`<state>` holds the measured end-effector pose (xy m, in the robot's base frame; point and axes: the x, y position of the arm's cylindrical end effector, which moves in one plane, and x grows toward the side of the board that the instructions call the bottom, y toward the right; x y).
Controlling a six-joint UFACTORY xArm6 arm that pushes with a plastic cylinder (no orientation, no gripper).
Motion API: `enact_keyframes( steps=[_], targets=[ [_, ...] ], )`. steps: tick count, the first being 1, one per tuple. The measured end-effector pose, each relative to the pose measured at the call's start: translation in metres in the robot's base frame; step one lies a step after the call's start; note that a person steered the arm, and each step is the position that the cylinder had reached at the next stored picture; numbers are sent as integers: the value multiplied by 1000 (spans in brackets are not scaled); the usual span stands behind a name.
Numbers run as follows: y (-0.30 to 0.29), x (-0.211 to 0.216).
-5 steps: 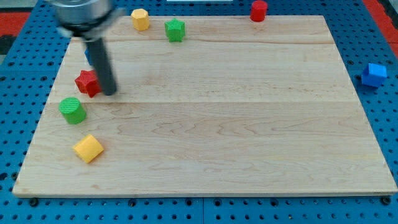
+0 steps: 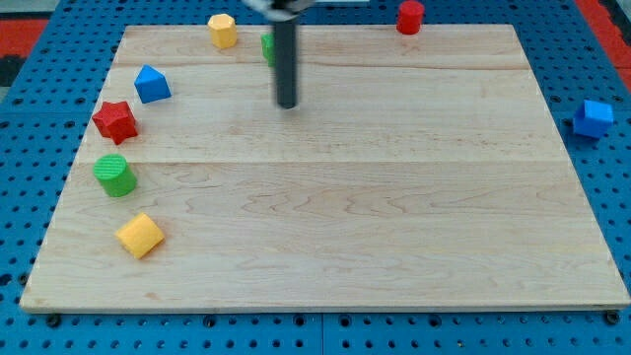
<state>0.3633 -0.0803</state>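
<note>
My tip [image 2: 287,104] rests on the wooden board [image 2: 394,197] in its upper middle-left part, touching no block. The rod rises from it and hides most of a green block [image 2: 266,45], the nearest one, just above the tip. A yellow hexagonal block [image 2: 222,30] lies at the board's top edge, to the left of the rod. Further left sit a blue triangular block [image 2: 151,84] and a red star block [image 2: 115,120]. Below these, near the left edge, stand a green cylinder [image 2: 115,175] and a yellow cube [image 2: 139,235].
A red cylinder [image 2: 410,16] stands at the top edge of the board. A blue block [image 2: 593,117] lies on the pegboard beyond the board's right edge.
The rod has swung from beside the red star up and right to below the green block. The red star sits a little further left, and the blue triangular block is now uncovered.
</note>
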Motion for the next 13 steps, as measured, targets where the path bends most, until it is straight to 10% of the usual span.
enact_keyframes(
  steps=[1, 2, 4, 8, 10, 11, 13],
  targets=[
    [-30, -5],
    [135, -93],
    [183, -103],
    [-20, -27],
    [237, -75],
    [275, -61],
    [157, 14]
  ],
)
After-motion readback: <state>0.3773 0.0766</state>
